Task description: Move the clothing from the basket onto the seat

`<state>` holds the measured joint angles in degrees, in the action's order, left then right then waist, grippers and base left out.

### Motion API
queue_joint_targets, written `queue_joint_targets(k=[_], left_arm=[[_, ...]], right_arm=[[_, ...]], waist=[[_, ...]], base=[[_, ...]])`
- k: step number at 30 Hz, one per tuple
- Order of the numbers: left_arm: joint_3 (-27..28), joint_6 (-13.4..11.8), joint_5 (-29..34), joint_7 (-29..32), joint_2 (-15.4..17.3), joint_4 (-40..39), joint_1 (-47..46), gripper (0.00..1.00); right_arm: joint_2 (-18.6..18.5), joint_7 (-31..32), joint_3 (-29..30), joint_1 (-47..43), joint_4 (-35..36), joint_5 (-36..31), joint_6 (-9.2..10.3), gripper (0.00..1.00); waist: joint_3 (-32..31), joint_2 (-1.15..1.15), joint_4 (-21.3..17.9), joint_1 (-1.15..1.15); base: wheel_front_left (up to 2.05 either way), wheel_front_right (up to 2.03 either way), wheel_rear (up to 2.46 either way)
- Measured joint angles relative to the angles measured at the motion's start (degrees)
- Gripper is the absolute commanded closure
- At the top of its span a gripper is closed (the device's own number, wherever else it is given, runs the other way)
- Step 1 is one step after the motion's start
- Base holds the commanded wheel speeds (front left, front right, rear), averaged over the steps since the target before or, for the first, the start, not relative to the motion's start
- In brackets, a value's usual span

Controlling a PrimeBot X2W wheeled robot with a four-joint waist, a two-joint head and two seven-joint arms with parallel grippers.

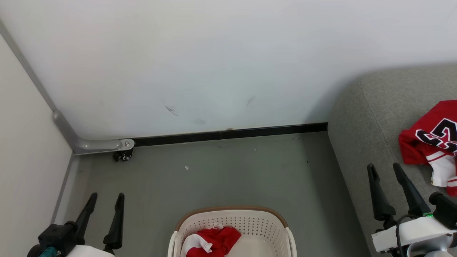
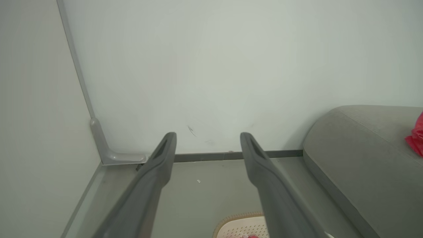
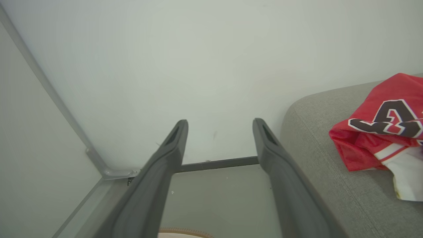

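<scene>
A cream basket [image 1: 228, 217] with a brown rim stands on the floor at the bottom centre of the head view, and a crumpled red and white garment [image 1: 212, 242] lies inside it. The grey sofa [image 1: 371, 121] fills the right side; a red jersey [image 1: 433, 141] with a black number rests on it, also in the right wrist view as the jersey [image 3: 380, 132]. My left gripper [image 1: 107, 197] hangs open left of the basket, holding nothing. My right gripper [image 1: 383, 167] is open over the sofa's front edge, left of the jersey, empty. The left gripper [image 2: 208, 135] and right gripper [image 3: 219, 121] show spread fingers.
A white wall [image 1: 200, 64] with a black baseboard [image 1: 228, 135] closes the far side. A pale partition on the left ends in a grey foot with a small caster [image 1: 123, 155]. Grey floor [image 1: 228, 171] lies between basket, wall and sofa.
</scene>
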<state>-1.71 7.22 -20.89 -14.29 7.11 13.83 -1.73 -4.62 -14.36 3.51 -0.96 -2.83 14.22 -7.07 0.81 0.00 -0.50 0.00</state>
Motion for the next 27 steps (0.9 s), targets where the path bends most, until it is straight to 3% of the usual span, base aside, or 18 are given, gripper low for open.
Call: queue_joint_targets(k=[11,27], left_arm=[[-6.91,0.05,0.33,0.00,0.24,0.51,-1.13,0.00],[-18.28,0.05,-0.55,1.70,3.48,2.91,-6.47,0.00]], right_arm=[[0.43,0.00,1.85,0.02,1.31,0.00,0.00,0.00],[-0.13,0.00,0.43,4.03,4.23,-0.12,0.00,0.00]], waist=[[2.03,0.00,-0.46,0.00],[8.14,0.00,-1.10,0.00]], base=[[0.00,0.00,0.00],[0.00,0.00,0.00]])
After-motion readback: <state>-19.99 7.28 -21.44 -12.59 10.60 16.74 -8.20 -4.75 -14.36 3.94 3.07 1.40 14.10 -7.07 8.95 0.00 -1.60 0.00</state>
